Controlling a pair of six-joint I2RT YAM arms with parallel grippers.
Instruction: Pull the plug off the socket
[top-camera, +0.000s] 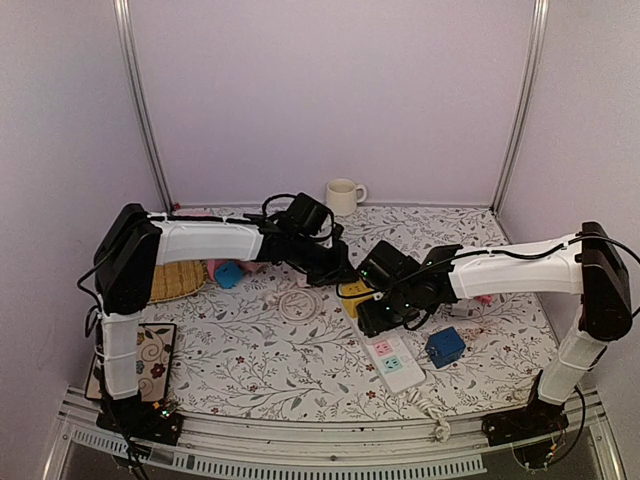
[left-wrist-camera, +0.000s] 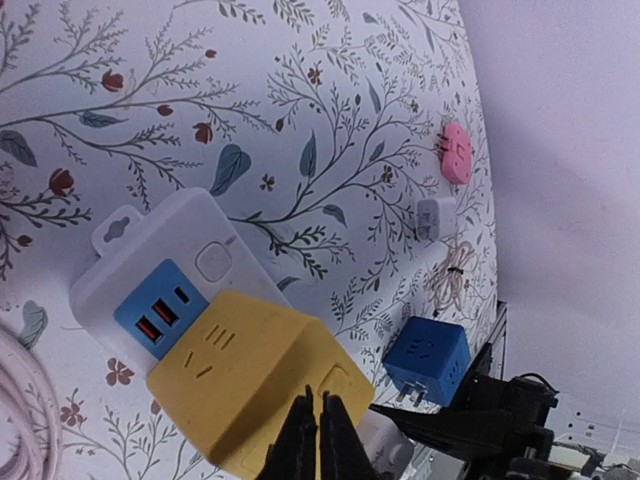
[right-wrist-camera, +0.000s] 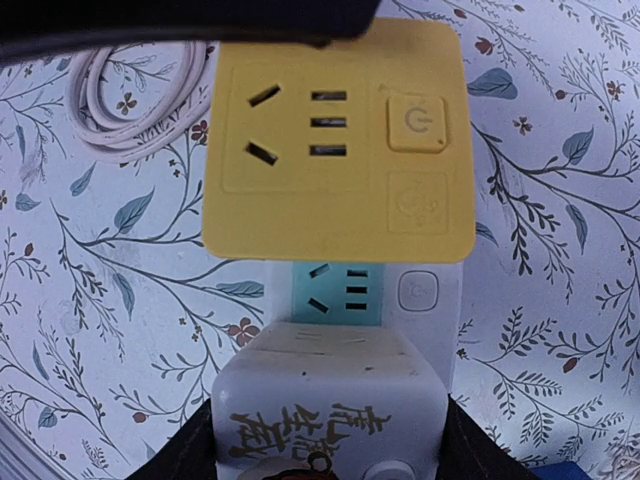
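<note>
Closest to view, the right gripper clamps a white plug seated in the power strip, probably steadying it, while the left gripper, pinched shut, hovers at the neighbouring yellow plug.

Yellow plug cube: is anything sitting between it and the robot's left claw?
Nothing visible does. The left gripper, tips closed, sits right at the near edge of the yellow cube, which is plugged into the white power strip. The right gripper clasps the white cube plug further along that strip, not in between.
</note>
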